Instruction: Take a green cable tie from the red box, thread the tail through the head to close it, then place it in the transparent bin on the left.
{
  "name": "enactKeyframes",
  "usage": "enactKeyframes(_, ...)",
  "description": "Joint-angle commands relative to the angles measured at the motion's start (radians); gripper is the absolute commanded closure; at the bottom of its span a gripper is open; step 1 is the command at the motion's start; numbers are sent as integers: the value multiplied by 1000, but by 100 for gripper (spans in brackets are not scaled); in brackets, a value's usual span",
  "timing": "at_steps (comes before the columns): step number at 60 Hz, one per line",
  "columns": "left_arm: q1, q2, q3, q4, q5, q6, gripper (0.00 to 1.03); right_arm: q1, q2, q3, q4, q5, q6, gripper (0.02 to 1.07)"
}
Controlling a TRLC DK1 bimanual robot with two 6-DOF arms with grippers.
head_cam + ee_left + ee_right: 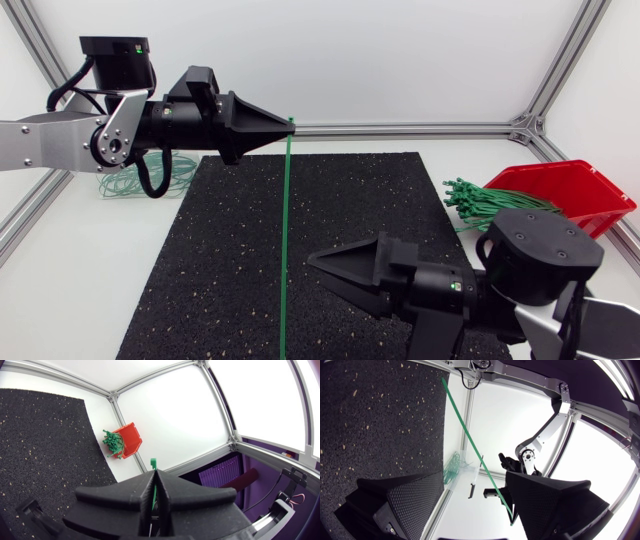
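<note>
White tabletop (pixel 80 260) under a black speckled mat (pixel 220 250), seen from overhead: the left claw (pixel 288 122) comes in over the mat's far edge, closed tight on the top of a green cable tie (pixel 285 240) that hangs straight down across the mat. The right claw (pixel 325 268) moves near the front edge, just beside the strap, its wedges spread. A red box (pixel 575 185) sits at the far right corner with a bundle of green ties (pixel 485 203) spilling over its rim. Looped ties (pixel 125 187) lie at the far left, behind the left arm. Bare mat stretches on both sides of the hanging strap, and a frame rail (pixel 400 128) lines the far edge.

Left wrist: the left claw (pixel 155 474) is pinched together with the cable tie's head (pixel 153 463) poking out past its tips. The red box (pixel 131 435) and its bundle (pixel 112 442) stand well ahead, beyond the mat's corner.

Right wrist: the right claw (pixel 474 475) stands wide open and grips nothing. The cable tie (pixel 470 435) slants through the gap, its end close beside one finger; whether they touch cannot be told. The looped ties (pixel 452 467) lie far ahead.
</note>
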Motion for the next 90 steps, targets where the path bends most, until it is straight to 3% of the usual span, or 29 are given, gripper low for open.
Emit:
enactKeyframes(1, 4, 44, 30, 44, 12, -93, 99, 30, 49, -27, 46, -8, -23, 22)
enactKeyframes(7, 7, 64, 40, 47, 12, -118, 99, 44, 118, -29, 123, -8, -16, 23)
enactKeyframes(13, 10, 69, 40, 47, 13, -123, 99, 65, 167, -26, 180, -12, -13, 34)
enactKeyframes(21, 20, 71, 45, 48, 13, -127, 99, 102, 198, -24, 204, -12, 9, 34)
enactKeyframes(30, 23, 84, 48, 53, 12, -127, 99, 131, 232, -15, 221, -11, 17, 45)
enactKeyframes(35, 26, 90, 54, 56, 12, -127, 99, 142, 252, -12, 241, -12, 20, 45)
enactKeyframes(48, 35, 103, 59, 59, 12, -127, 99, 159, 252, -4, 244, -18, 26, 65)
enactKeyframes(57, 36, 110, 63, 59, 12, -127, 99, 167, 252, -9, 255, -18, 35, 66)
enactKeyframes(60, 36, 112, 68, 59, 12, -129, 99, 168, 252, -10, 256, -20, 35, 75)
enactKeyframes(72, 33, 112, 71, 59, 12, -130, 99, 170, 243, -26, 256, -28, 33, 80)
enactKeyframes(81, 32, 112, 73, 59, 12, -132, 99, 176, 241, -32, 255, -28, 35, 95)
enactKeyframes(90, 33, 110, 71, 59, 12, -132, 99, 177, 241, -44, 255, -26, 33, 96)
